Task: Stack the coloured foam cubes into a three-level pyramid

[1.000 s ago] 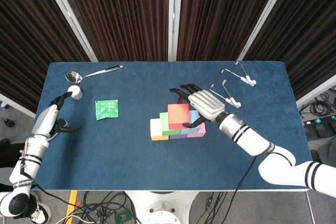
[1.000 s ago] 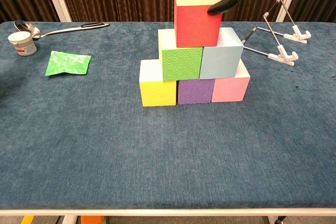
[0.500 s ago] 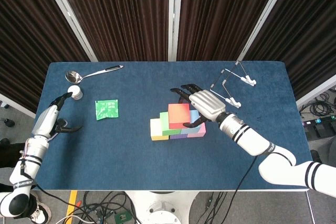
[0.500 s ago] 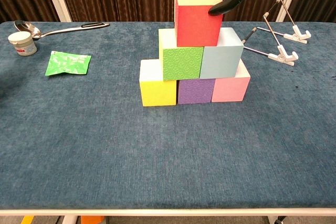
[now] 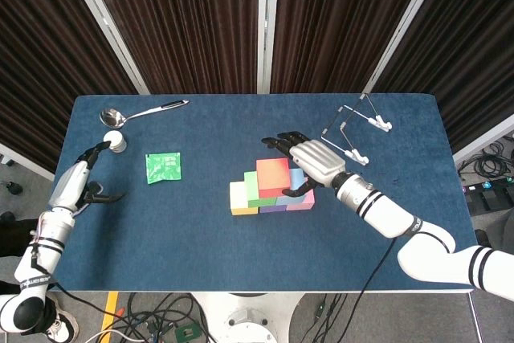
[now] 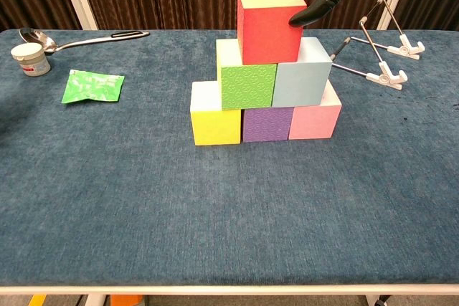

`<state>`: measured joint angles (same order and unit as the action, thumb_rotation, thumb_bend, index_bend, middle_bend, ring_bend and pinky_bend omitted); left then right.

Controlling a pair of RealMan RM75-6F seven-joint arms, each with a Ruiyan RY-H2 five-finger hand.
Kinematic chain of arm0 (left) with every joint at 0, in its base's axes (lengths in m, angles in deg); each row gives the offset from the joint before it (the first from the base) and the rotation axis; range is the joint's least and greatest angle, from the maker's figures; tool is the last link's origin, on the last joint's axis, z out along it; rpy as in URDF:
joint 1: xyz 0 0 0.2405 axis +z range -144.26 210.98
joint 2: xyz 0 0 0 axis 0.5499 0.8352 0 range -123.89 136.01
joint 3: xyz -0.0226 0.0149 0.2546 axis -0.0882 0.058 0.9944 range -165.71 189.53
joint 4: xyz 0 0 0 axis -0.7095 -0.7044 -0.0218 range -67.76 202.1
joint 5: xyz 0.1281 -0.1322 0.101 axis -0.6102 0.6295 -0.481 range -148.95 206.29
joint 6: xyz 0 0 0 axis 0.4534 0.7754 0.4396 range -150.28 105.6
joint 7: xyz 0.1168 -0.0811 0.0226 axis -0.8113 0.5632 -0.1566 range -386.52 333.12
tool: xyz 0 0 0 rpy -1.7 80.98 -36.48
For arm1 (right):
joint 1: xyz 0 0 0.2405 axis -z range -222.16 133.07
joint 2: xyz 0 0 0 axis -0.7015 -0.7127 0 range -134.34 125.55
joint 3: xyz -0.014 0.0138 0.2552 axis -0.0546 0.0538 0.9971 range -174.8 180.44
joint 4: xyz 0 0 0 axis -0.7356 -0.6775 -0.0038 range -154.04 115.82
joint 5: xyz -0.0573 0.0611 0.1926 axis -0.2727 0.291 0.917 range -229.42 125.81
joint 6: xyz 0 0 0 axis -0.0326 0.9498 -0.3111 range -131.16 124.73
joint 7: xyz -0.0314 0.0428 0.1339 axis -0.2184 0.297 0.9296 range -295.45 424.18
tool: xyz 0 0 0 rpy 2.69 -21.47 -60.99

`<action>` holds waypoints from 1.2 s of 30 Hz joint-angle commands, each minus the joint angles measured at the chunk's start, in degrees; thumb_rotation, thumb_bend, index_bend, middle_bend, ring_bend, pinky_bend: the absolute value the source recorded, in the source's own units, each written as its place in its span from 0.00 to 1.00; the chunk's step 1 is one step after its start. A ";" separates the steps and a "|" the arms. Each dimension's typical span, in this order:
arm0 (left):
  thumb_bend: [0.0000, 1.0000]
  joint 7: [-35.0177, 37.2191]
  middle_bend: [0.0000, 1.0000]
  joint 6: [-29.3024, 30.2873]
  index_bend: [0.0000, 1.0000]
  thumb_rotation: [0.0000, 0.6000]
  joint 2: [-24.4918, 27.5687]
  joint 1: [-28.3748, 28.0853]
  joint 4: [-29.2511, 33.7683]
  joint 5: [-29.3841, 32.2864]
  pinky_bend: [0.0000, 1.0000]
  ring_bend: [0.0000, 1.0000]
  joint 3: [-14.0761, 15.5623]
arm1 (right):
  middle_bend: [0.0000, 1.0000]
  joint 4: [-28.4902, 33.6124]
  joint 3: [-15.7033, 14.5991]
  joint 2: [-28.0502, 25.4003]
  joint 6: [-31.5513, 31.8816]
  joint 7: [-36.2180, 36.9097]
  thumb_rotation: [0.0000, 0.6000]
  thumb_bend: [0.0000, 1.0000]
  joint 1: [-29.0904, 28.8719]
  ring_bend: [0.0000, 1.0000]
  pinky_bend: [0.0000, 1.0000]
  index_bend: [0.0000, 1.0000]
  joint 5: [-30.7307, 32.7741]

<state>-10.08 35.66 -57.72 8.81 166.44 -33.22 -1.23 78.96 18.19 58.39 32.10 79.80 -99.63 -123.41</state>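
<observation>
Right robot hand point(image 5: 313, 162) is open beside red cube point(image 6: 270, 25) atop the pyramid point(image 6: 265, 94).

- The blue table point(image 6: 215, 206) carried yellow point(image 6: 215, 124), purple point(image 6: 266, 124) and pink cubes point(image 6: 313, 121) (bottom row).
- A ladle point(image 6: 64, 39), white jar point(image 6: 30, 59), green packet point(image 6: 93, 86) and wire stand point(image 6: 376, 59) lay there too.

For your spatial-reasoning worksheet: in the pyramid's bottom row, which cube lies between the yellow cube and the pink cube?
The purple cube lies between the yellow cube and the pink cube, touching both. The chest view shows this plainly.
</observation>
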 commanded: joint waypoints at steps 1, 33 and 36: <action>0.14 0.11 0.08 -0.02 0.07 1.00 0.03 0.03 -0.01 -0.15 0.00 0.00 0.00 | 0.12 0.15 -0.02 -0.28 -0.26 0.37 1.00 0.10 -0.03 0.00 0.00 0.00 -0.24; 0.02 -10.51 0.08 19.29 0.09 1.00 -3.32 5.69 -11.03 -19.38 0.00 0.00 4.15 | 0.00 8.33 -12.29 -11.42 43.59 -19.95 1.00 0.00 36.83 0.00 0.00 0.00 -0.71; 0.01 -15.52 0.07 21.80 0.10 1.00 -3.36 7.50 -12.72 -19.99 0.00 0.00 5.52 | 0.00 4.64 -13.73 -7.40 49.26 -19.26 1.00 0.00 40.86 0.00 0.00 0.00 -4.13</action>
<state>-22.16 55.14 -60.82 14.56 155.47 -52.19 2.81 86.63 7.66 46.57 75.29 62.48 -64.32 -124.75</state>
